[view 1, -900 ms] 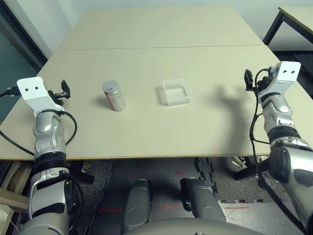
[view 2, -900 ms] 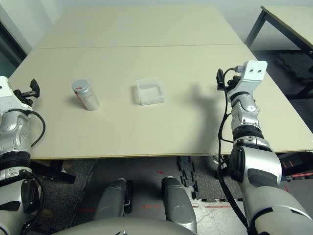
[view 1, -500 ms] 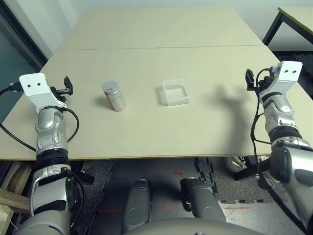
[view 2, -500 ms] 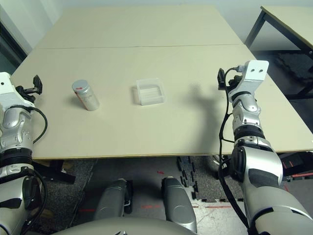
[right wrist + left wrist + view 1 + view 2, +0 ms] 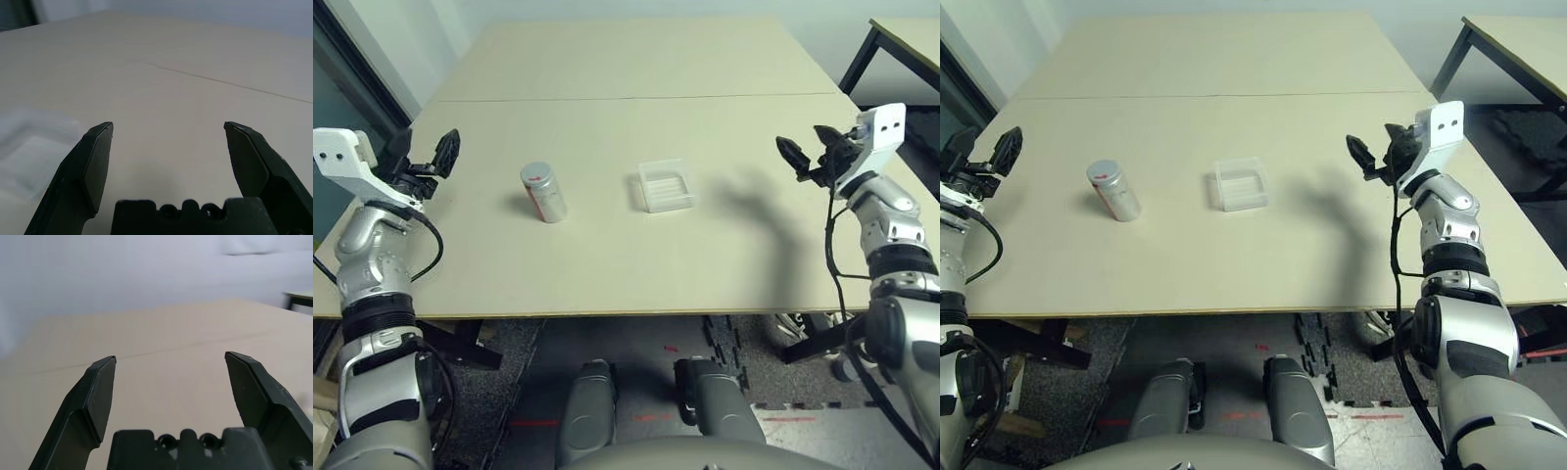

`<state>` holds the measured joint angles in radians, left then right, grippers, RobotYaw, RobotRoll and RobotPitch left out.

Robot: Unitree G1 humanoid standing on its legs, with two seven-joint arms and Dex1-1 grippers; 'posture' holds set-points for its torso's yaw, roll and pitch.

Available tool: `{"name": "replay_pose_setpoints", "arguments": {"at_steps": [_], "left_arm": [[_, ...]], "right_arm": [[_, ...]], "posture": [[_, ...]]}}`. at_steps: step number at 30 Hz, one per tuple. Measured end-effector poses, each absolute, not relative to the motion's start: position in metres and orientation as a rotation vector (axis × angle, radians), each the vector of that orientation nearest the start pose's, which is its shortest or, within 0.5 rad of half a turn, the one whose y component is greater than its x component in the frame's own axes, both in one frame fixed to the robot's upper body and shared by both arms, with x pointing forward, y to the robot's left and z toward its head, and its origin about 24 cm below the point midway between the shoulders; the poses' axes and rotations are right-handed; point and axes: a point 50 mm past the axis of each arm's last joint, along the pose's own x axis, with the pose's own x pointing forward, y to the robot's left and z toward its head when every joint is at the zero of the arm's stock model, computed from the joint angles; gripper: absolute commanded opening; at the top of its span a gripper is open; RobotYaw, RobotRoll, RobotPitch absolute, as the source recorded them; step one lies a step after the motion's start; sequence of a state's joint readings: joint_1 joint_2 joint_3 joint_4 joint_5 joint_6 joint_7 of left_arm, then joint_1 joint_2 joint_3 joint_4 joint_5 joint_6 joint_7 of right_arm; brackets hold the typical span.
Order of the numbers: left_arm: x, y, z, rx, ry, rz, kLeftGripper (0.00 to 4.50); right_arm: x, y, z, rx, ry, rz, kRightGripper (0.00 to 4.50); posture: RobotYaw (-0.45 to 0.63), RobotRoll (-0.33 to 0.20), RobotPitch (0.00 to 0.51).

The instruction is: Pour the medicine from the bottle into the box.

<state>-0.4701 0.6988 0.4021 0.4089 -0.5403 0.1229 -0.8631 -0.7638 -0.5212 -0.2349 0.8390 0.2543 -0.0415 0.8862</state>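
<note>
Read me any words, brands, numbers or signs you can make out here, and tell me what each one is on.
No text can be read for certain.
Bottle: red marks on its cap and a red marking down its side, too small to read.
Box: no lettering that I can make out.
White brackets on the arms: dark round spots, no lettering.
</note>
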Motion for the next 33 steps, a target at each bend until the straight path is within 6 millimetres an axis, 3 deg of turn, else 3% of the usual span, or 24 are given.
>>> {"name": "replay_pose_setpoints", "arguments": {"at_steps": [6, 13, 33], "left_arm": [[0.294, 0.311, 0.174, 0.036, -0.085, -0.649, 4.47], [0.284, 0.305, 0.162, 0.047, -0.002, -0.752, 4.47], [0.295, 0.303, 0.137, 0.079, -0.04, -0.654, 4.47]], "right_arm": [[0.358, -0.257, 0.152, -0.098, -0.031, 0.664, 4.5], [0.358, -0.256, 0.152, -0.107, -0.016, 0.681, 4.5], [0.358, -0.25, 0.149, -0.117, 0.001, 0.709, 4.5]], "posture": [[0.0, 0.0, 0.102], [-0.01, 0.0, 0.106], [-0.05, 0.0, 0.113]]}}
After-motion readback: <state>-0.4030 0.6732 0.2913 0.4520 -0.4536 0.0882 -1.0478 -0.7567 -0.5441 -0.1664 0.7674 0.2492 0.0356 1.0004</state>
